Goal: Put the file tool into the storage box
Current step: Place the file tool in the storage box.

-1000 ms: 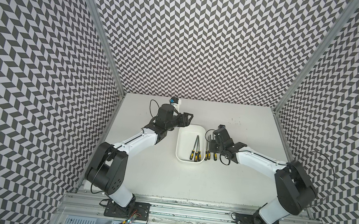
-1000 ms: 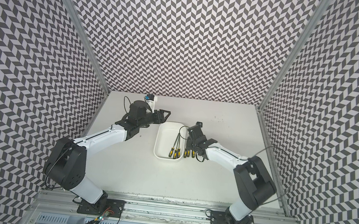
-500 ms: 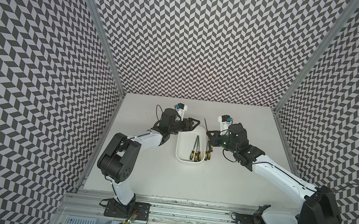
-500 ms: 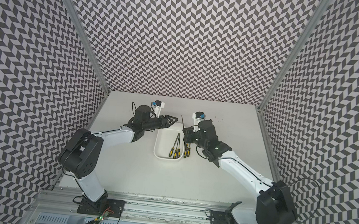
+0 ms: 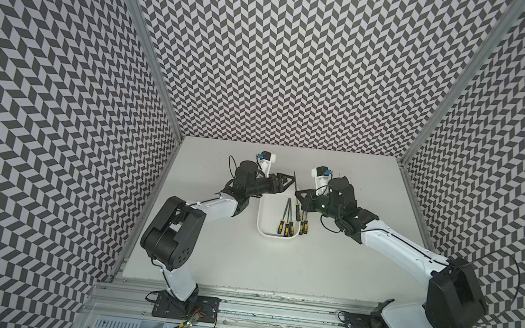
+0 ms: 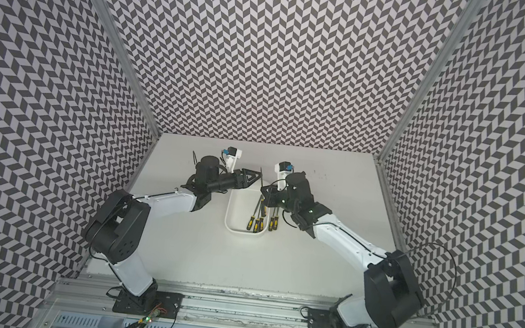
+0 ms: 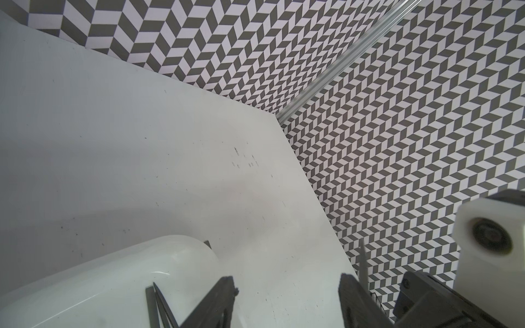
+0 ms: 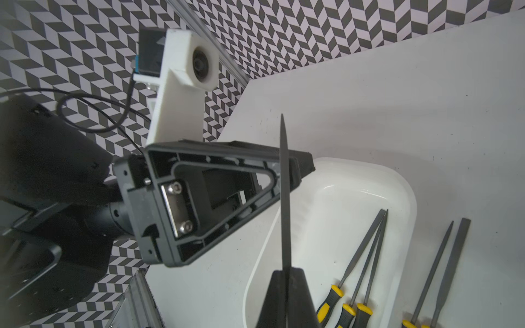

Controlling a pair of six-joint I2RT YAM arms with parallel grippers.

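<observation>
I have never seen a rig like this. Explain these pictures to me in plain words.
Two white-and-black robot arms stand on a rail at the edge of a white table. Two pictures look down from overhead; the other two come from a camera on each arm's wrist. A white storage box holds three files, and two more files lie on the table beside it. The right gripper is shut on a file, whose blade sticks out past the fingers. The left gripper is open beside that blade, holding nothing.
</observation>
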